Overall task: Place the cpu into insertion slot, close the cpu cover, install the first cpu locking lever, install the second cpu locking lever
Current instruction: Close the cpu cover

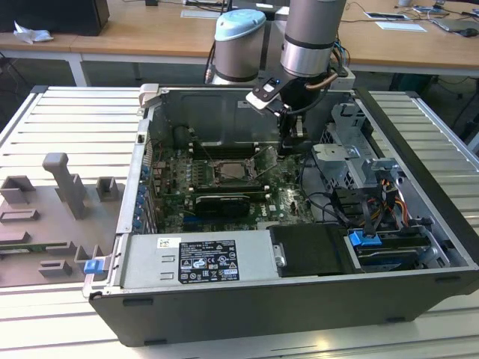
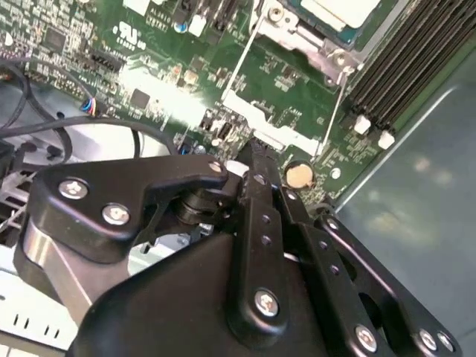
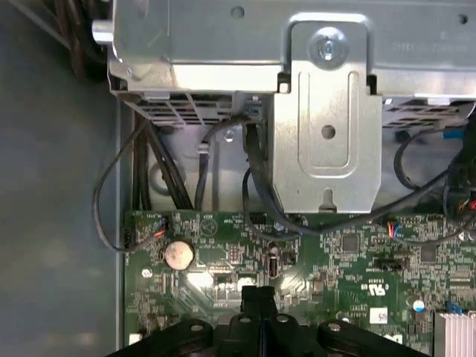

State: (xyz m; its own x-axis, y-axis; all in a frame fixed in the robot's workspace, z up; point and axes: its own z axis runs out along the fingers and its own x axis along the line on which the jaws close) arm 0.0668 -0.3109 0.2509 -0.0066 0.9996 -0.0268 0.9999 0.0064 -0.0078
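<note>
Sitting in insertion slot: pale silver cpu, grey cpu cover prob. up.

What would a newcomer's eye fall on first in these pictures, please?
The grey robot arm reaching down into the open computer case stands out, its gripper low over the green motherboard, to the exterior view's right of the insertion slot. In the first wrist view the shut fingers hover near a round coin battery.

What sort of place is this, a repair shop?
Probably a robotics lab or test workshop: a robot arm reaches into an opened computer case on a slatted metal table, with office desks behind.
</note>
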